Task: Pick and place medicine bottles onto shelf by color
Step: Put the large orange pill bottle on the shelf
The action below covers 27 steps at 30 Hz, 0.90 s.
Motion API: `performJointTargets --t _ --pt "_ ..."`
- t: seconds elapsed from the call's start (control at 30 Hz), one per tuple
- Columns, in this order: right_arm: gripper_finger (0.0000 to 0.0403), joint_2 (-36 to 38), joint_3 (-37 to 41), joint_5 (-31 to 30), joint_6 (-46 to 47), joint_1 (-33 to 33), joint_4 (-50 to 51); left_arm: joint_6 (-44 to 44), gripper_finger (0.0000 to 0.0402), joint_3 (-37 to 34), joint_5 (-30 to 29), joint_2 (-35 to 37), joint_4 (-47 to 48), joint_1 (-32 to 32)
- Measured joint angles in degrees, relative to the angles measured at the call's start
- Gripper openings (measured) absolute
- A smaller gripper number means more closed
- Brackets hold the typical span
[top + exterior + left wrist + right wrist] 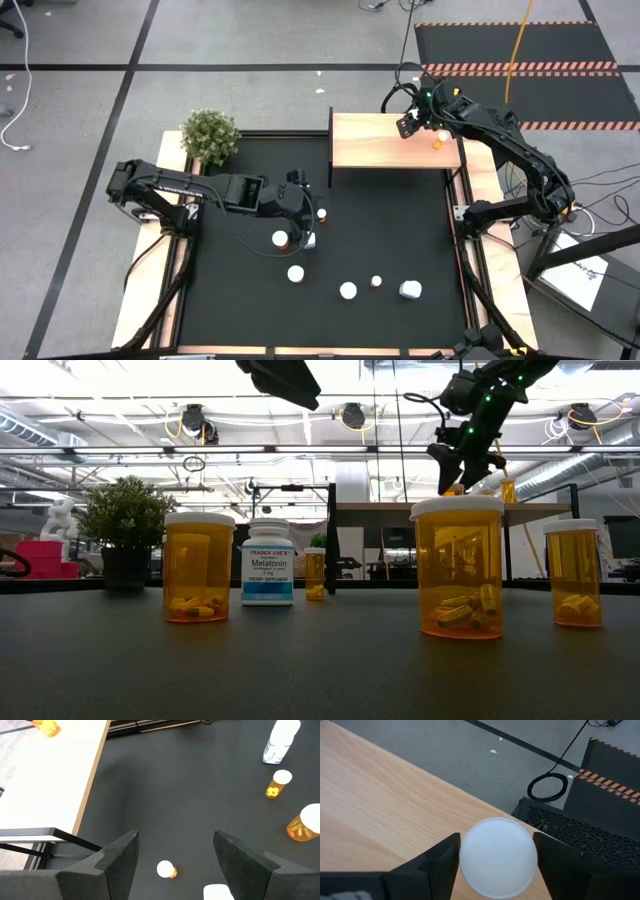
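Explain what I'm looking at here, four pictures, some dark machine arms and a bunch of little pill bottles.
Two robot arms work at a black table. One picture looks down from above, one looks level across the table, and two come from cameras on the wrists. Orange bottles with white caps and two white bottles stand on the table. The left claw hangs open above them, holding nothing. The right claw is over the pale wooden shelf, its fingers on either side of a white-capped bottle standing there; whether it grips or lets go is unclear.

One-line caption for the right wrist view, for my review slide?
Right gripper over the pale wooden shelf, fingers either side of a white-capped bottle near its edge.
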<state>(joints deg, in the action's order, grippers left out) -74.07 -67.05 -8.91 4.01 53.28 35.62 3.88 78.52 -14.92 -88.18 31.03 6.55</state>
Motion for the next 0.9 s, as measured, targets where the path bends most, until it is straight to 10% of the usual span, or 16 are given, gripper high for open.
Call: performJointTargets --t 0.4,0.9 --pt "0.0244 8.34 0.0 -0.33 0.14 -6.42 0.82 0.51 0.0255 0.0 -0.04 0.0 5.22 -0.02" --pt "0.0244 22.68 1.03 -7.5 8.03 -32.08 6.46 -1.68 0.0255 0.02 7.26 -1.41 -0.66 8.43"
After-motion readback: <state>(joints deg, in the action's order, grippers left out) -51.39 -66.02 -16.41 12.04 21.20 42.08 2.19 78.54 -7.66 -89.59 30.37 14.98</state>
